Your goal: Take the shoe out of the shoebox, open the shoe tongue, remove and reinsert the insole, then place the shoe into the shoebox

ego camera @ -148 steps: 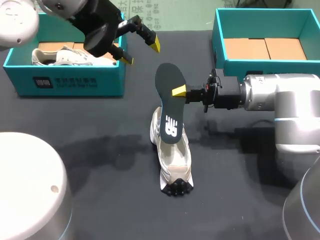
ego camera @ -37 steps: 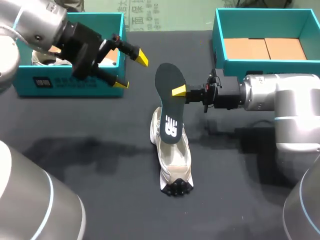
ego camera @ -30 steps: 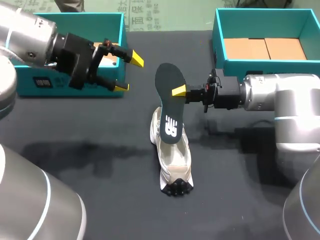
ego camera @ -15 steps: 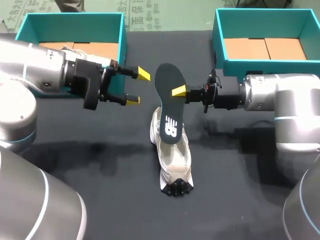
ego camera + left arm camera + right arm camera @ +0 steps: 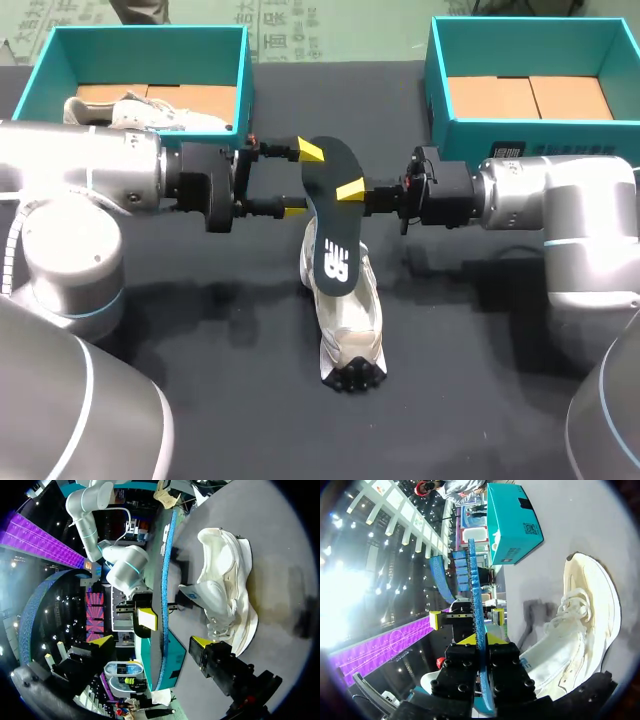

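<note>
The dark insole (image 5: pixel 330 215) stands on edge above the white shoe (image 5: pixel 348 315), its heel end over the shoe's opening. My right gripper (image 5: pixel 352 190) is shut on the insole's right edge; in the right wrist view the gripper (image 5: pixel 479 639) pinches the thin insole (image 5: pixel 474 595) with the shoe (image 5: pixel 580 630) beside it. My left gripper (image 5: pixel 303 180) is open, its fingers straddling the insole's left edge without touching. In the left wrist view the insole (image 5: pixel 162 605) runs edge-on between that gripper's (image 5: pixel 151 641) spread tips, with the shoe (image 5: pixel 225 590) beyond.
The teal shoebox (image 5: pixel 140 33) at the back left holds a second white shoe (image 5: pixel 140 108). Another teal shoebox (image 5: pixel 437 95) at the back right shows only its cardboard floor. The dark table (image 5: pixel 200 350) lies around the shoe.
My left arm has swung down from the left shoebox to the insole, and its open fingers now bracket the insole's edge. The right gripper and insole have shifted slightly left.
</note>
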Action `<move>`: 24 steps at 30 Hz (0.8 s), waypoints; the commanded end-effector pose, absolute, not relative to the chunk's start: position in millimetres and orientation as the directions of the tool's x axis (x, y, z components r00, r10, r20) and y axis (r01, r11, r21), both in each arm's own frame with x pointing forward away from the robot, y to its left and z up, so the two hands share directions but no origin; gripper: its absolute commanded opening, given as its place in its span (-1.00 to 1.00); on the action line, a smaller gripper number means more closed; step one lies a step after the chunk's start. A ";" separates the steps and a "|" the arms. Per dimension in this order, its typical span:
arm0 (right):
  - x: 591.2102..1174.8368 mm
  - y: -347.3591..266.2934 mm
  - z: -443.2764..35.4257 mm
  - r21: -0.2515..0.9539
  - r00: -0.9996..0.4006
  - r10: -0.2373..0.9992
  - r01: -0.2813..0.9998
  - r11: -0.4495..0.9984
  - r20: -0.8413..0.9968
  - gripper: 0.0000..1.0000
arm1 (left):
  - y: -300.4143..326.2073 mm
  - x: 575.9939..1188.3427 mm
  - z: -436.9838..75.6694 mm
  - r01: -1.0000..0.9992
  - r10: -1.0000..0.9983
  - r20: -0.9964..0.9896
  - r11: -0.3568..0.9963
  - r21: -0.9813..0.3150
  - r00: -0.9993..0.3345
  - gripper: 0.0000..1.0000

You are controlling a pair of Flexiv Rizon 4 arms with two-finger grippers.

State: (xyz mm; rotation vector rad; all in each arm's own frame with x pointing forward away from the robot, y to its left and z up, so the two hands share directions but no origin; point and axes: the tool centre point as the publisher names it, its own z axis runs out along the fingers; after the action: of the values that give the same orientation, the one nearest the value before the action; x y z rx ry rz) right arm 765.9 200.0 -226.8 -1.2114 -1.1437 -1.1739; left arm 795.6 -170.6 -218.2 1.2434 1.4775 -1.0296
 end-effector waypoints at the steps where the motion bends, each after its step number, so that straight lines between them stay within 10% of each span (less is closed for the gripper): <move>1: 764.6 202.6 -228.7 -0.064 0.064 -0.033 0.998 0.002 0.997 -1.00 | -180.0 794.7 -223.6 0.987 0.212 -0.975 0.157 -0.035 -0.069 0.65; 11: 764.6 202.6 -228.7 -0.064 0.064 -0.033 0.998 0.002 0.997 -1.00 | -188.5 798.8 -231.2 0.974 0.183 -0.980 0.222 -0.041 -0.083 0.03; 24: 764.6 202.6 -228.7 -0.064 0.064 -0.033 0.998 0.002 0.997 -1.00 | -189.0 809.3 -237.0 0.972 0.187 -0.979 0.233 -0.041 -0.086 -0.11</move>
State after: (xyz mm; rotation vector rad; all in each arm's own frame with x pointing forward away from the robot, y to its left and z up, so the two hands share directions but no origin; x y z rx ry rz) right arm 765.1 201.7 -228.2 -1.2127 -1.1388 -1.1767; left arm 805.9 -186.0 -235.2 1.1395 1.5003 -0.9820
